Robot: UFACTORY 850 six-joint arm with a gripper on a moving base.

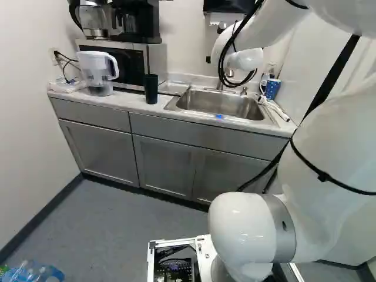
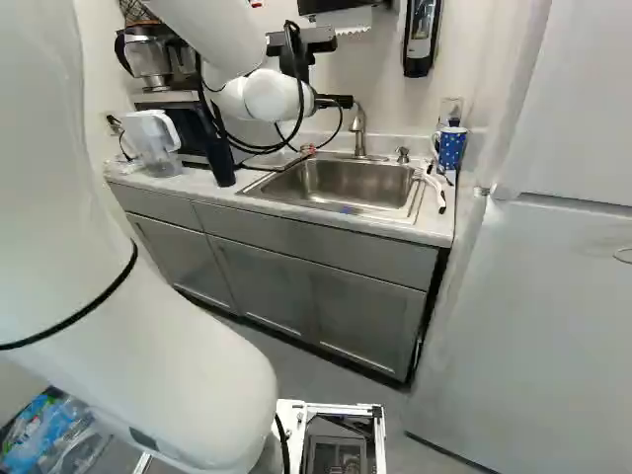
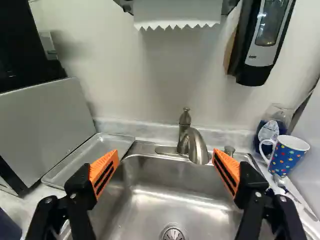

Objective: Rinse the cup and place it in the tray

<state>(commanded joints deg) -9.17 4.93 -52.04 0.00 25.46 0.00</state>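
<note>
1. A clear pitcher with a white lid and handle [image 1: 96,67] stands on the left of the bench [image 1: 126,101].
2. Beside it, a microwave [image 1: 157,59] carries a coffee maker [image 1: 141,26].
3. A paper towel [image 3: 177,11] hangs on the far wall [image 3: 160,75], left of a dispenser [image 3: 260,42].
4. A refrigerator [image 2: 553,316] stands right.
5. Plastic bottles [image 2: 44,434] are near left.

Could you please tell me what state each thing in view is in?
Gripper: open, over the sink.
Mug: upright beside the sink.
Tray: lying face up, nothing on it.
Faucet: no water running.
Sink: drain uncovered.
Tumbler: upright.
Pitcher: upright, lid on.
Cabinet doors: closed.
</note>
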